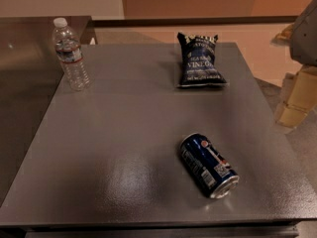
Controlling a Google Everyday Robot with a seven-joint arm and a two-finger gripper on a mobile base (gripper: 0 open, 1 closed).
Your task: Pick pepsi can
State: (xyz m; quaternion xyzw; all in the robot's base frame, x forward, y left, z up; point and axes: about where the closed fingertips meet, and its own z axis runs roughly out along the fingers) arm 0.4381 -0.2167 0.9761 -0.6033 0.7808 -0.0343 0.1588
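Note:
The pepsi can [208, 165] lies on its side on the grey table [114, 133], in the front right part. It is dark blue with a red-white logo, and its silver end points to the front right. My gripper [295, 103] is at the right edge of the view, beyond the table's right edge, up and to the right of the can and well apart from it. It holds nothing that I can see.
A dark blue chip bag [200, 59] lies at the back of the table, right of centre. A clear water bottle [71, 53] with a white cap stands upright at the back left corner. A second dark surface [25, 73] adjoins on the left.

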